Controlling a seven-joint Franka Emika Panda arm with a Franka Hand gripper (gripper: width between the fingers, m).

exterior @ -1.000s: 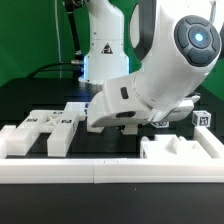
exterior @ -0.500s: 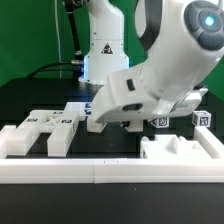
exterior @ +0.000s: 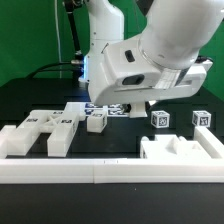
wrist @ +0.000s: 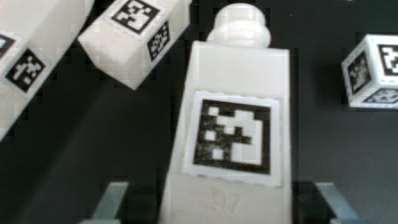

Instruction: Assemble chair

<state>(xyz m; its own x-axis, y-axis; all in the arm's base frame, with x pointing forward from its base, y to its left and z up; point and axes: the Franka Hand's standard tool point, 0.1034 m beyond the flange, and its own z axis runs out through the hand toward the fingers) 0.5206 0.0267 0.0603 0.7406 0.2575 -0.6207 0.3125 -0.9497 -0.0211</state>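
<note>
A long white chair leg (wrist: 231,120) with a black marker tag on its face and a rounded peg at its far end runs out from between my gripper's fingers (wrist: 118,200). My gripper (wrist: 221,205) is shut on its near end. In the exterior view the gripper (exterior: 112,106) hangs above the black table with the tagged leg (exterior: 118,108) just under the hand, off the surface. Flat white chair panels (exterior: 45,130) lie at the exterior view's left, with a small white block (exterior: 97,122) beside them.
Two small tagged white cubes (exterior: 160,118) (exterior: 201,118) stand at the exterior view's right. A white U-shaped wall (exterior: 185,150) sits at the front right. A long white rail (exterior: 70,171) runs along the front. Tagged white parts (wrist: 134,45) and a cube (wrist: 374,70) lie below the held leg.
The arm has risen and shifted a little with the leg in its grip. The small block and the left cube, earlier partly covered by the arm, now show.
</note>
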